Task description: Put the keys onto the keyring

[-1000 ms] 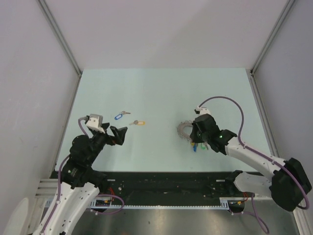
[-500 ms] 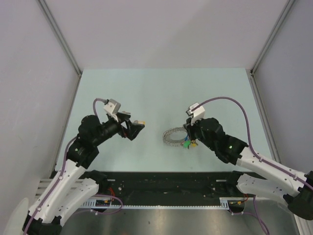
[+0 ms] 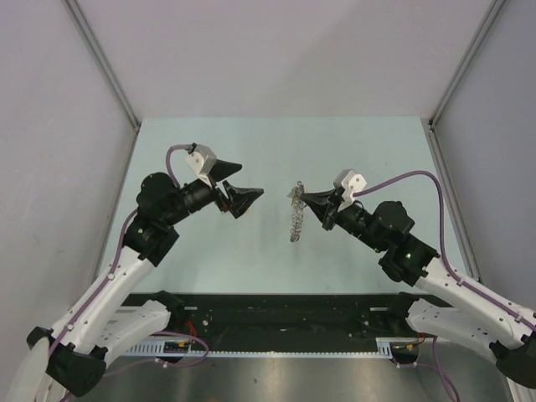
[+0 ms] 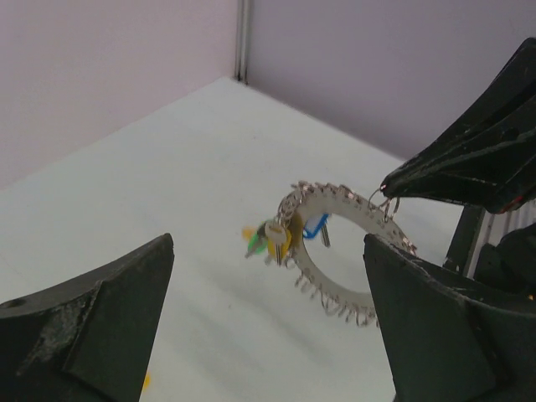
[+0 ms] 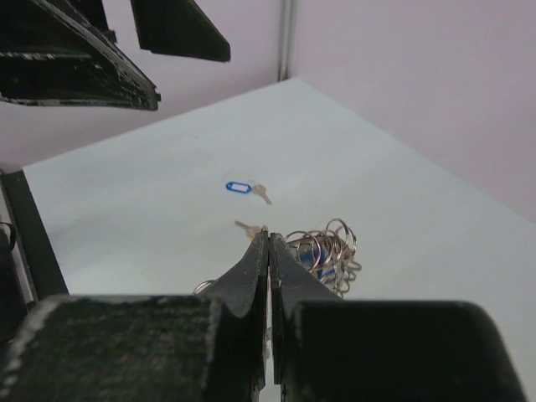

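My right gripper (image 3: 303,198) is shut on the rim of the keyring (image 3: 295,219), a grey ring fringed with small wire rings. It hangs edge-on above the table. In the left wrist view the keyring (image 4: 322,272) faces me, with green, yellow and blue tags bunched at its left and the right gripper (image 4: 385,186) pinching its top. My left gripper (image 3: 240,190) is open, raised off the table and pointed at the ring from the left. In the right wrist view the blue-tagged key (image 5: 239,187) lies on the table. A second silver key (image 5: 248,227) lies just beyond my shut fingertips (image 5: 256,251).
The pale green table (image 3: 377,151) is walled by grey panels at the back and both sides. The left arm's gripper hides the loose keys in the top view. Black arm bases and cable trays line the near edge.
The right gripper lifted the keyring off the table, carried it left and turned it upright. The left arm rose and reached right, over the loose keys, toward the ring.
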Action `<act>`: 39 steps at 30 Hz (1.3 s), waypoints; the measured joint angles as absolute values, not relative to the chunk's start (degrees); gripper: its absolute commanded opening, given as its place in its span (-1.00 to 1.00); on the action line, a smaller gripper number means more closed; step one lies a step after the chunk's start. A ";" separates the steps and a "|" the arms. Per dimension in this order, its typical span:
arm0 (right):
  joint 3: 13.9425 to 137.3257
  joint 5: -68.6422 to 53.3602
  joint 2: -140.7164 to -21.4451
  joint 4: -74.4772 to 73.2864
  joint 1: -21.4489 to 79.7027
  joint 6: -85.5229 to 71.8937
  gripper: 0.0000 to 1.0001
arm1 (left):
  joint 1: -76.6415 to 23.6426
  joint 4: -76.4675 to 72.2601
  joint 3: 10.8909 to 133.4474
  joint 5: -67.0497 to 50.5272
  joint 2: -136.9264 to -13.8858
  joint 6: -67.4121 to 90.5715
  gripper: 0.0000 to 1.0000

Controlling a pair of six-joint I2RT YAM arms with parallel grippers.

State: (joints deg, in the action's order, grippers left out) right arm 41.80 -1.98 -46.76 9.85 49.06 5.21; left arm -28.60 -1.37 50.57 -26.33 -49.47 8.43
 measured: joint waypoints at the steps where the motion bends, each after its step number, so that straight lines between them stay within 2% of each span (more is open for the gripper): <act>1: 41.80 -3.66 -46.76 10.79 48.42 5.19 -1.00 | -28.60 -2.72 50.30 -26.85 -49.69 8.45 1.00; 10: 41.80 -17.34 -48.14 19.88 44.27 2.07 -1.00 | -28.75 -16.64 41.54 -35.40 -49.63 10.66 0.96; 14: 41.28 -21.10 -48.29 22.81 43.81 0.56 -1.00 | -28.75 -22.70 38.70 -39.55 -50.46 13.61 0.59; 15: 41.08 -21.98 -48.29 23.40 43.72 0.16 -1.00 | -28.75 -24.56 38.11 -40.69 -50.89 14.68 0.39; 18: 40.58 -23.92 -48.31 24.45 43.42 -0.58 -1.00 | -28.75 -28.99 36.93 -43.27 -52.40 17.63 0.10; 24: 40.05 -26.87 -49.08 25.43 43.24 -1.08 -1.00 | -28.75 -34.65 36.18 -46.65 -54.35 21.47 -0.20; 27: 39.75 -28.12 -50.06 25.82 43.11 -1.32 -1.00 | -28.75 -36.93 35.94 -47.79 -54.94 22.98 -0.29; 39: 39.22 -30.68 -53.01 27.59 43.11 -2.76 -1.00 | -30.68 -39.51 35.53 -51.55 -55.72 24.73 -0.38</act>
State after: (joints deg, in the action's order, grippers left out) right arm 39.22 -30.68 -53.01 27.59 43.11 -2.76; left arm -30.68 -39.51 35.53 -51.55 -55.72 24.73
